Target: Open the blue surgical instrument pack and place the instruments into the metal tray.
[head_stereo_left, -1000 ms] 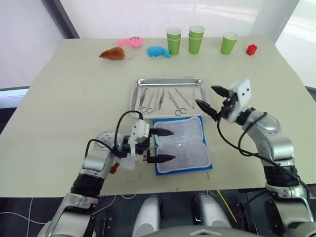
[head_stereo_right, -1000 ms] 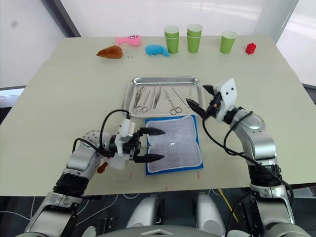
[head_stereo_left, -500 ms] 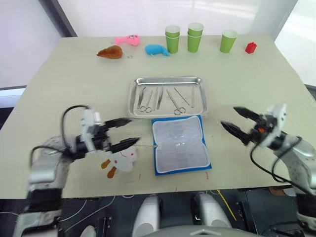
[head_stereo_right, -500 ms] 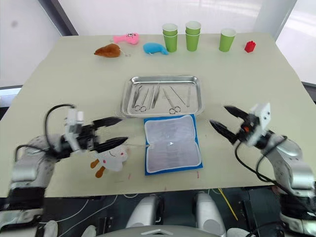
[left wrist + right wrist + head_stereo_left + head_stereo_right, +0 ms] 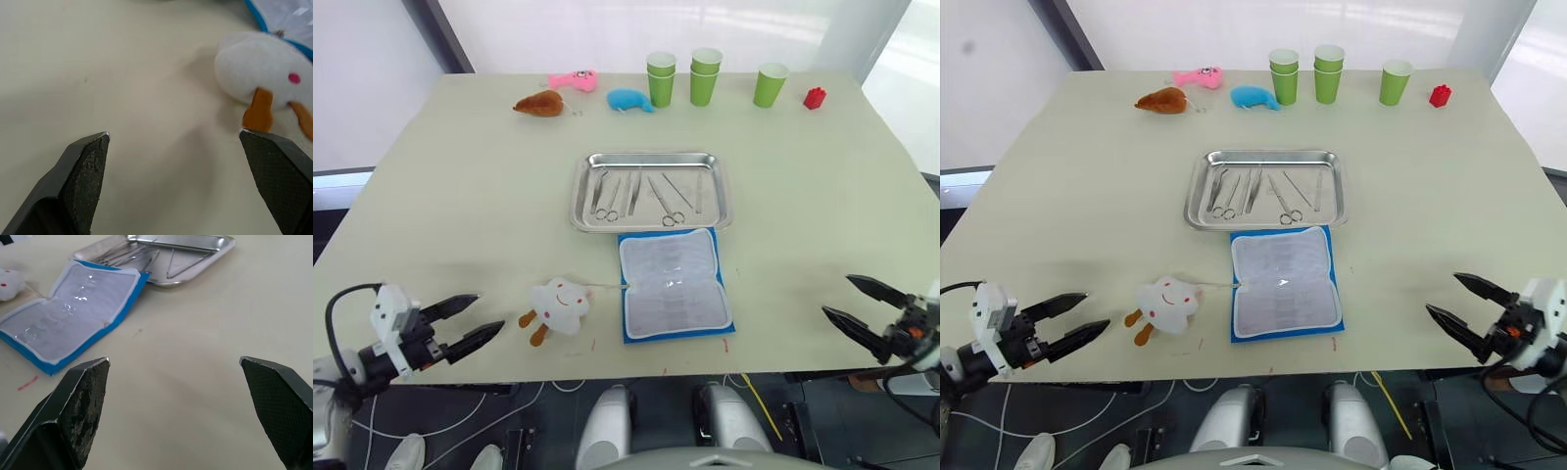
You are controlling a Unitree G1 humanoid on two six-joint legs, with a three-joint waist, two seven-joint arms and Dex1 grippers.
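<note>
Head view: blue surgical instrument pack [image 5: 674, 285] lies open, lining up, pockets apparently empty, just before the metal tray [image 5: 651, 222]; instruments [image 5: 645, 196] lie inside the tray. Task looks finished.
Left wrist: left gripper [image 5: 178, 183] spread wide, holding nothing, near a white plush toy [image 5: 261, 73].
Right wrist: right gripper [image 5: 178, 416] gaping, empty, facing pack and tray.

white plush toy [image 5: 562, 304] (orange feet) near table [image 5: 450, 215] front; 5 green cups [image 5: 706, 76] behind.
</note>
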